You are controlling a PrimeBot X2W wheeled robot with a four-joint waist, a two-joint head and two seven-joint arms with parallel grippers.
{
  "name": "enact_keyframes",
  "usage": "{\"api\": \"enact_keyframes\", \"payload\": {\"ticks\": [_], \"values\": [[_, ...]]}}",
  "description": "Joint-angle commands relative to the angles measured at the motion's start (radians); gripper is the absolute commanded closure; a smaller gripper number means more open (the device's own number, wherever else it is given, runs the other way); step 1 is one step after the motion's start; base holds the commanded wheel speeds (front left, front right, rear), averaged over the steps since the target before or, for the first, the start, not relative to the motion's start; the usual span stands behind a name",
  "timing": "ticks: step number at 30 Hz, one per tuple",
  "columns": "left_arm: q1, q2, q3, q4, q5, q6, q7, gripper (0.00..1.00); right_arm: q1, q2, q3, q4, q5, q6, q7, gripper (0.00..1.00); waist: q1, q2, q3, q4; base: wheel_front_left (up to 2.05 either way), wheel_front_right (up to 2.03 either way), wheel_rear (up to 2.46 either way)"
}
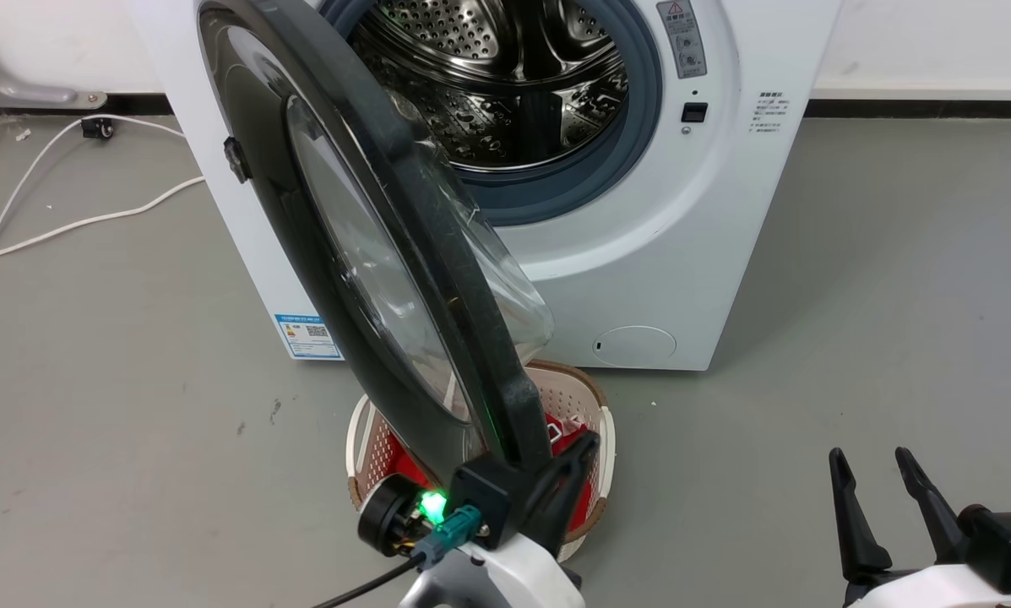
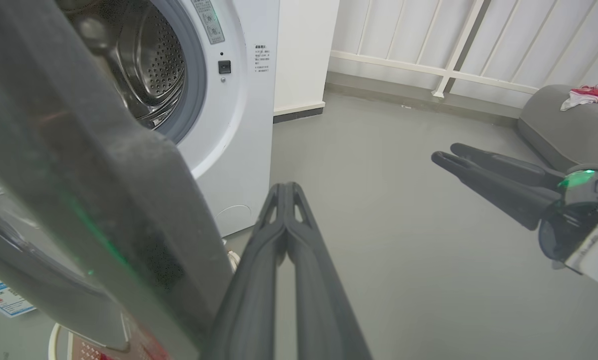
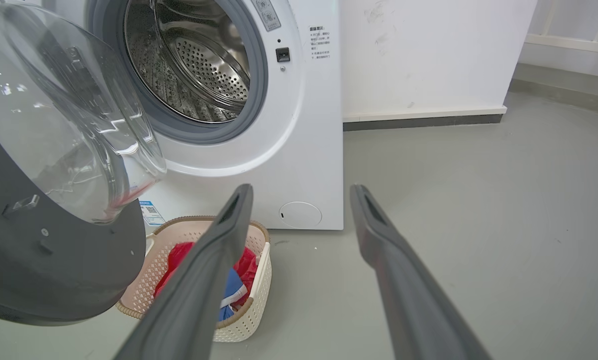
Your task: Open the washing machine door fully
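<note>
Left wrist view — left hand (image 2: 285, 189) closed, against washing machine door (image 2: 94, 165).

Basket (image 3: 251, 320) beneath open door (image 1: 463, 279), free floor (image 1: 894, 295) rightward

Round black door (image 1: 361, 245) stands open on the white washer (image 1: 640, 253).
Its rim is just beside the left pincer (image 1: 588, 443).

The left gripper (image 2: 285, 189) and right gripper (image 1: 868, 460) have long, tapered black fingers (image 3: 403, 280). The black left wrist (image 1: 492, 494) carries a green light (image 1: 432, 505), a teal connector (image 1: 459, 528), a black cable (image 1: 370, 587) and a round cap (image 1: 383, 523). Forearms (image 1: 513, 574) are white.
</note>
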Motion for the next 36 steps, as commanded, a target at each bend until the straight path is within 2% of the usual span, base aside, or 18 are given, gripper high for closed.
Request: {"api": "enact_keyframes", "payload": {"ticks": [1, 14, 19, 26, 36], "values": [[-0.002, 0.005, 0.01, 0.011, -0.002, 0.01, -0.007, 1.0, -0.011, 0.003, -0.001, 0.003, 0.007, 0.0, -0.004, 0.0, 0.0, 0.0, -0.001, -0.001, 0.0, 0.0, 0.0], [0.031, 0.022, 0.073, 0.059, -0.03, 0.069, -0.035, 1.0, -0.015, 0.003, 0.003, 0.027, 0.024, 0.0, -0.028, 0.0, 0.0, 0.0, -0.004, 0.016, 0.0, 0.0, 0.0], [0.058, 0.042, 0.112, 0.039, -0.036, 0.107, -0.048, 1.0, -0.019, 0.003, 0.003, 0.036, 0.022, 0.0, -0.031, 0.0, 0.0, 0.0, -0.007, 0.03, 0.0, 0.0, 0.0], [0.095, 0.07, 0.122, -0.009, -0.029, 0.128, -0.045, 1.0, -0.026, 0.003, -0.004, 0.044, 0.014, 0.0, -0.029, 0.0, 0.0, 0.0, -0.004, 0.079, 0.0, 0.0, 0.0], [0.136, 0.073, 0.118, -0.059, -0.031, 0.156, -0.051, 1.0, -0.022, 0.002, -0.02, 0.062, 0.015, 0.0, -0.026, 0.0, 0.0, 0.0, -0.014, 0.205, 0.0, 0.0, 0.0]]}}
